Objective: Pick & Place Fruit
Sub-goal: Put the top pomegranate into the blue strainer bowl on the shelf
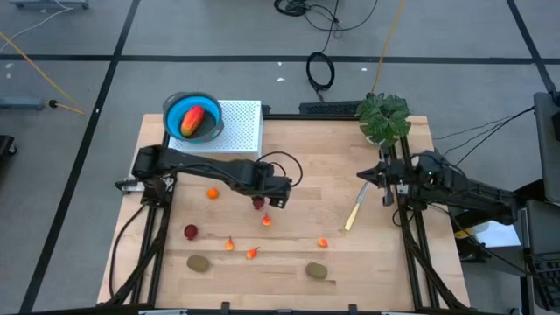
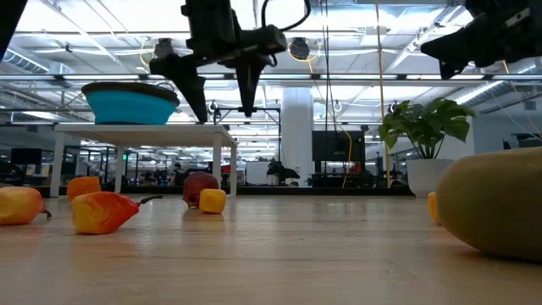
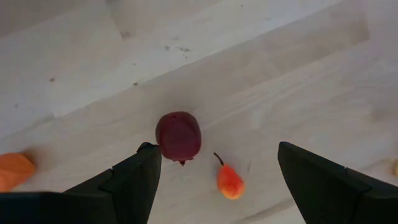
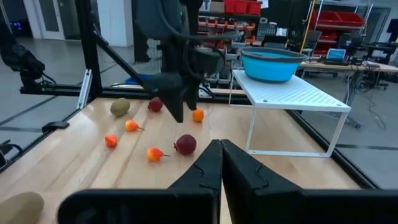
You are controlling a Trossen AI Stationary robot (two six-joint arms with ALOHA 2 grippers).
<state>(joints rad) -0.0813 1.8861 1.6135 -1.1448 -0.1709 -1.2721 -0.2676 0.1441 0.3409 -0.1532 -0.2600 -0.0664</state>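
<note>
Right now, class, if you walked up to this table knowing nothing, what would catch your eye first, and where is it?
The blue bowl on the white rack at the table's far left corner stands out, with a red-orange fruit inside. Next, the left gripper, open, hangs over a dark red ball mid-table, small fruits scattered around. The right gripper waits shut at the right edge near the leafy plant.

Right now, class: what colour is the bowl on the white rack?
Blue; the bowl shows best in the high view.

Dark red ball (image 3: 178, 135); blue bowl (image 1: 194, 111) w/ red-orange oval (image 1: 192, 121); white rack (image 1: 242, 128).
</note>
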